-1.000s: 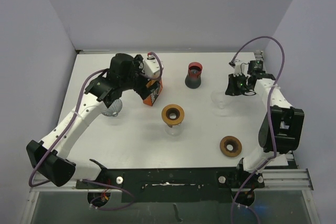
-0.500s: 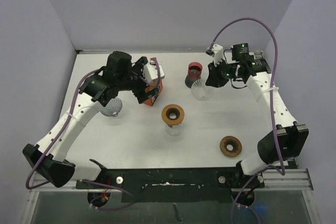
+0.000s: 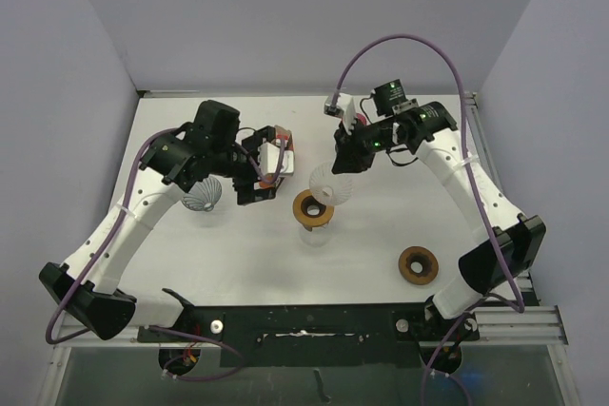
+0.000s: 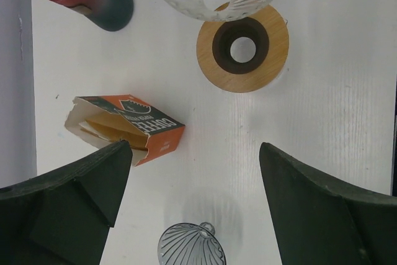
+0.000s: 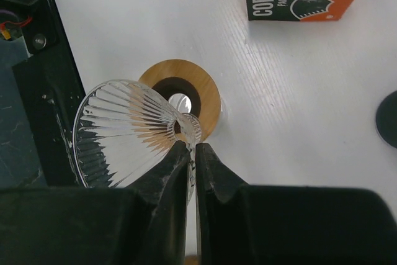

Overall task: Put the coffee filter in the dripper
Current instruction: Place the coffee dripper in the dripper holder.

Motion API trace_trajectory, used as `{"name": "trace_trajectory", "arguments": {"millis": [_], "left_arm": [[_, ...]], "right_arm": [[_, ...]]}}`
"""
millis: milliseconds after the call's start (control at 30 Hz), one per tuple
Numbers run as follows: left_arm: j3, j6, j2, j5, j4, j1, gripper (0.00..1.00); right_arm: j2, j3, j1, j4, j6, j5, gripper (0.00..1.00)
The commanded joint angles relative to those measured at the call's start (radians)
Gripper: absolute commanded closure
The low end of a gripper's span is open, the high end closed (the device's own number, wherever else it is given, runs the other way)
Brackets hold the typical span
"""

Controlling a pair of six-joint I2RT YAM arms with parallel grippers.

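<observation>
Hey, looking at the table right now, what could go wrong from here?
1. The right hand pinches the glass dripper by a thin edge, tilted on its side above the wooden ring; it may slip or seat crooked.
2. The left hand hangs open over the filter box, which stands upright; closing could shove or crush the box rather than catch one filter.

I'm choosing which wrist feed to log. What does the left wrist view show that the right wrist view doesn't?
Only the left wrist view shows the open left gripper and a second, grey ribbed dripper. Only the right wrist view shows the right gripper shut on the clear dripper, plus a black rail. Both show that clear dripper, the wooden ring and the orange filter box.
</observation>
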Motion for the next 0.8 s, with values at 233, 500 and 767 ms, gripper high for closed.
{"name": "trace_trajectory", "arguments": {"millis": [233, 500, 767], "left_arm": [[0.012, 0.119, -0.043, 0.101, -0.081, 0.004, 0.18], [-0.022, 0.118, -0.057, 0.14, -0.087, -0.003, 0.26], [-0.038, 0.158, -0.022, 0.081, -0.087, -0.092, 0.3]], "right_arm": [[0.097, 0.068, 0.102, 0.003, -0.001, -0.047, 1.0], [0.143, 0.068, 0.111, 0.008, -0.001, -0.03, 1.0], [0.169, 0.059, 0.115, 0.0, 0.004, -0.013, 1.0]]}}
